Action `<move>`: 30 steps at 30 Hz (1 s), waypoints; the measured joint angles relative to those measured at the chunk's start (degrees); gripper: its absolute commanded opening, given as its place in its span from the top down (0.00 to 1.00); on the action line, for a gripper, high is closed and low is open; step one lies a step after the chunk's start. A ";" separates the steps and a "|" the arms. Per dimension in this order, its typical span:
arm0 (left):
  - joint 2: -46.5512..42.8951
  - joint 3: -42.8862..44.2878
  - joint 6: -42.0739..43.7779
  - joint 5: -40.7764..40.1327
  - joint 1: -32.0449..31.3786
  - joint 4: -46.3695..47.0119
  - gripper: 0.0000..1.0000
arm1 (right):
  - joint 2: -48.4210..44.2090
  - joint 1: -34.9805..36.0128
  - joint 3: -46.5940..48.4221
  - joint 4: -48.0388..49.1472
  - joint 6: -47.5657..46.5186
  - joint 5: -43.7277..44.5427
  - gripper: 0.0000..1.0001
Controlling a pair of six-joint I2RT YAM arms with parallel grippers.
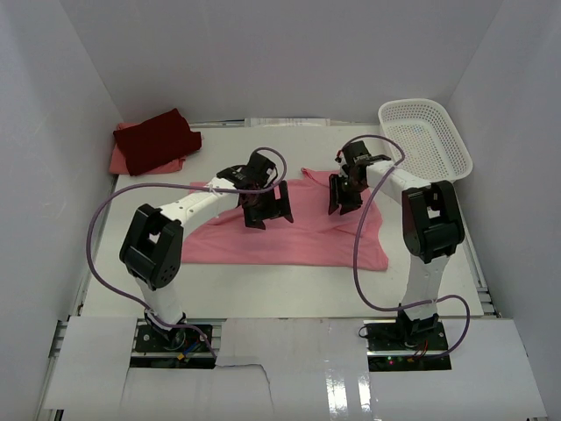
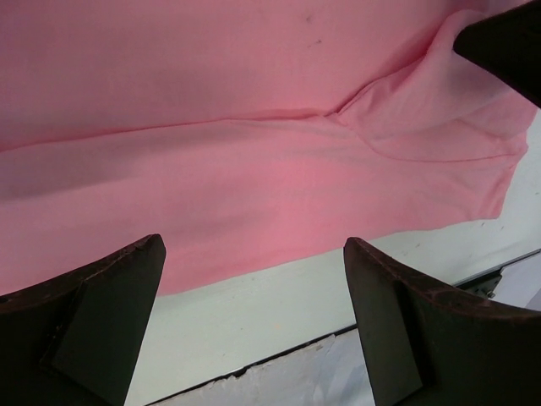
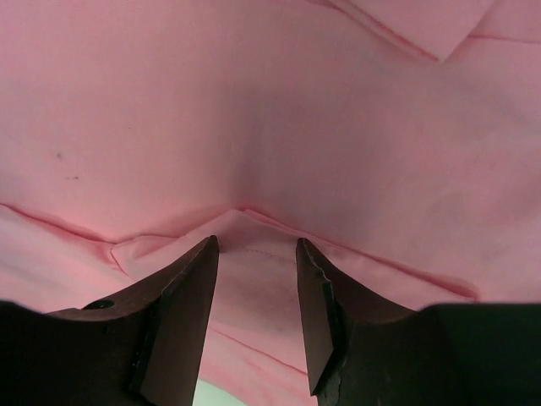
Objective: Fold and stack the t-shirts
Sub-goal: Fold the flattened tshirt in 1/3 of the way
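The light pink t-shirt (image 1: 289, 237) lies spread flat in the middle of the table. My left gripper (image 1: 267, 210) hangs over its back middle with its jaws wide open and empty; in the left wrist view (image 2: 254, 245) it is above the shirt's (image 2: 254, 169) edge. My right gripper (image 1: 344, 197) is open over the shirt's back right part. In the right wrist view (image 3: 255, 245) its fingers straddle a raised fold of the pink cloth (image 3: 254, 127) without closing on it. The folded dark maroon t-shirt (image 1: 158, 139) lies on the salmon pink one (image 1: 123, 162) at the back left.
A white mesh basket (image 1: 425, 136) stands at the back right corner. White walls close in the table on the left, back and right. Bare table (image 1: 280, 294) shows between the shirt and the arm bases.
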 measured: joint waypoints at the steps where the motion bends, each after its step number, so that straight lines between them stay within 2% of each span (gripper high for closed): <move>1: 0.66 0.00 -0.42 0.00 -0.68 0.52 0.02 | 0.46 0.00 0.02 0.02 0.00 -0.26 0.51; 3: 1.66 0.00 -0.96 0.02 -2.25 0.96 0.02 | 1.27 0.02 0.13 0.22 -0.02 -0.76 0.55; 5: 2.64 0.00 -1.33 0.02 -3.87 1.29 0.02 | 2.03 0.13 0.59 0.22 -0.24 -1.25 0.68; 7: 3.32 0.00 -1.53 0.04 -5.18 1.51 0.02 | 2.32 0.17 0.90 0.68 -0.31 -1.29 0.74; 10: 3.78 0.00 -1.68 0.07 -5.88 1.75 0.02 | 2.34 0.26 1.03 0.92 -0.22 -1.18 0.74; 13: 3.80 0.00 -1.73 -0.02 -5.79 1.92 0.02 | 2.34 0.35 1.60 0.87 -0.39 -0.81 0.80; 23: 3.80 -0.28 -1.88 -0.02 -5.53 2.14 0.02 | 2.47 1.44 8.68 0.61 -1.84 -0.68 0.78; 25: 3.80 -0.52 -1.88 -0.02 -5.53 2.27 0.02 | 2.84 1.64 9.53 0.92 -2.27 -1.49 0.82; 27: 3.80 -0.98 -1.88 0.00 -5.53 2.36 0.02 | 3.63 1.75 9.81 1.31 -2.54 -2.64 0.80; 29: 3.80 -1.40 -1.88 -0.02 -5.53 2.34 0.02 | 4.61 1.92 9.81 1.18 -2.36 -3.30 0.60; 30: 3.80 -1.62 -1.88 -0.02 -5.53 2.36 0.02 | 4.98 1.95 9.81 1.16 -2.43 -3.41 0.55</move>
